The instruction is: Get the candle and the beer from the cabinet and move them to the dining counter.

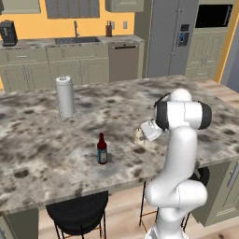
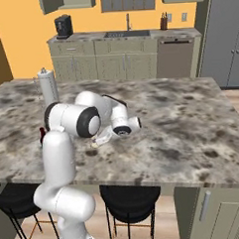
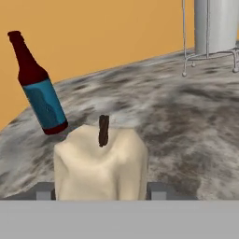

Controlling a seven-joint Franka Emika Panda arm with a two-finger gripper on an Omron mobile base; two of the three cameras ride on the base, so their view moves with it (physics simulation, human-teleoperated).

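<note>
The cream candle (image 3: 100, 163) with a dark wick stands on the dining counter (image 3: 186, 121), and my gripper (image 3: 101, 190) is shut on it, one finger pressed to each side. From the base cameras the candle (image 1: 139, 136) (image 2: 95, 142) sits at the hand (image 1: 148, 130), near the counter's front edge. The beer (image 3: 39, 88), a dark brown bottle with a blue label, stands upright on the marble (image 1: 46, 154) to the candle's left, apart from it. The bottle (image 1: 101, 149) is mostly hidden behind my arm in the right base view. I cannot tell which of the upper wall cabinets (image 1: 72, 8) is the cabinet.
A tall white paper-towel roll (image 1: 65, 96) (image 2: 48, 87) stands on its wire holder farther back on the island. Black stools (image 1: 77, 214) (image 2: 129, 198) sit under the front edge. The wall counter with sink and coffee machine (image 1: 8, 32) runs along the back.
</note>
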